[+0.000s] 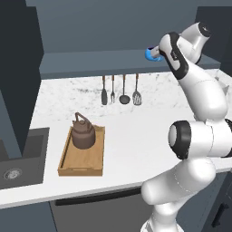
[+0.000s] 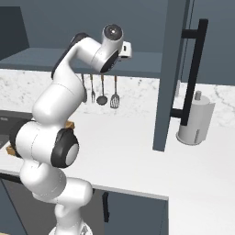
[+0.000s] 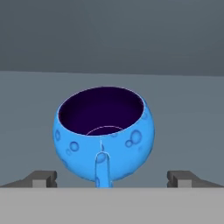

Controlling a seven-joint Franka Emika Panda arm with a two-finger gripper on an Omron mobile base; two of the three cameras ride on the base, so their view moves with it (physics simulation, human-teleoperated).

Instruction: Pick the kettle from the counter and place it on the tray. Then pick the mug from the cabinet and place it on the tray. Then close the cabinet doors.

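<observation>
The hand [image 3: 112,178] is wide open and holds nothing; the mug [image 3: 104,138] stands upright on the cabinet shelf [image 3: 188,127] between its tips, handle at 6 o'clock. Advance straight (kettle [image 1: 83,133] already on tray [image 1: 81,158]), then close on the body.

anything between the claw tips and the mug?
Nothing. In the hand view the mug sits on bare cabinet shelf, handle toward the camera, centred between the open claw tips, with no object in the gap.
</observation>
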